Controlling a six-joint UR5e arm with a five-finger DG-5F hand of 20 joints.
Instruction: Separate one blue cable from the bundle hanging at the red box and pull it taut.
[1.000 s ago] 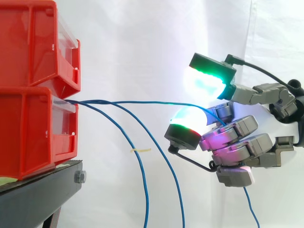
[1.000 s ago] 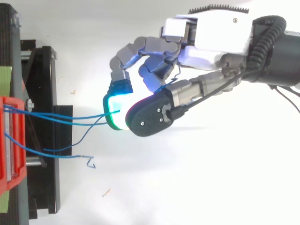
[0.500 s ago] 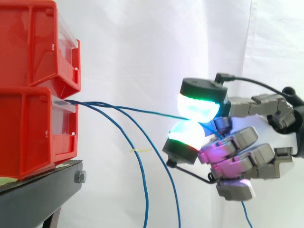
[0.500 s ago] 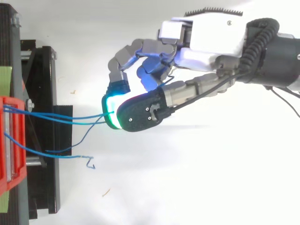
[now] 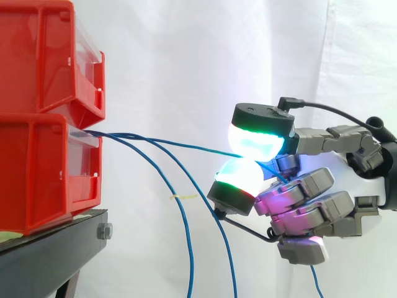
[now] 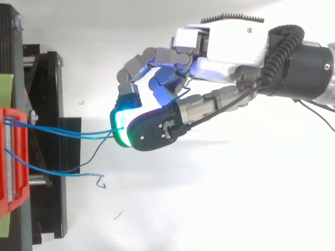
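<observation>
My robot hand (image 5: pixel 310 198) is pinching one thin blue cable (image 5: pixel 186 144). Two of its fat fingertip pads (image 5: pixel 255 139), glowing green and white, press together with the cable caught between them. The other fingers are curled in below, glowing pink. From above, I see the hand (image 6: pixel 230 47) reaching toward the boxes with the pinch at its front.

The cable runs from the pinch, up a little, to the front lip of the lower red plastic box (image 5: pixel 43 167). It looks almost straight, so I think it is nearly tight. Its loose end (image 5: pixel 313 282) hangs down under the hand.

Two more blue cables (image 5: pixel 186 230) come out of the same box and droop down in big curves, one of them close to my pinch. One has a small yellow tag (image 5: pixel 183 197).

A second red box (image 5: pixel 43 56) sits on top, and both rest on a black stand (image 5: pixel 49 254).

I think this cable is very light, bendy and smooth. It can slide out of the pads easily, so I want a firm squeeze. The best place to hold it is here, far from the box.
</observation>
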